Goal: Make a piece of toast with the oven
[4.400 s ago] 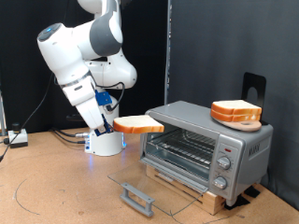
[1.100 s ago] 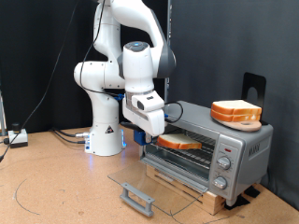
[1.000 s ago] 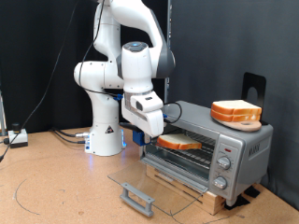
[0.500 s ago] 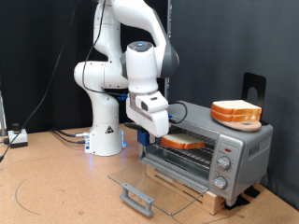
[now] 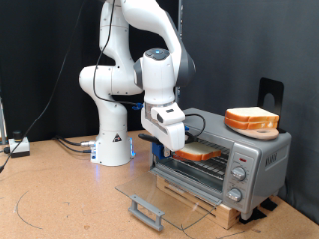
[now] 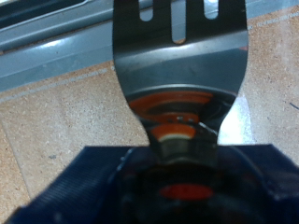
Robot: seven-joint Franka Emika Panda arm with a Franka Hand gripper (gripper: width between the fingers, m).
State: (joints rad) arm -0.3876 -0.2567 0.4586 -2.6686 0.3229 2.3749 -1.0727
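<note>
The silver oven (image 5: 261, 151) stands at the exterior view's right with its glass door (image 5: 167, 195) dropped open. My gripper (image 5: 171, 145) is at the oven's mouth, shut on a metal spatula (image 6: 177, 56). The piece of toast (image 5: 200, 151) lies flat on the spatula's far end, inside the oven opening just above the wire rack (image 5: 199, 163). In the wrist view the slotted spatula blade and blue wrapping (image 6: 140, 187) show; the toast is hidden there.
A thicker stack of bread slices (image 5: 251, 119) sits on the oven's top at the right. Round knobs (image 5: 237, 172) are on the oven's right panel. The door's grey bar handle (image 5: 147, 210) sticks out over the wooden table (image 5: 60, 199). The robot base (image 5: 112, 149) stands behind.
The arm has swung from the exterior view's left to the oven and moved the toast on the spatula into the oven opening, further right over the last second.
</note>
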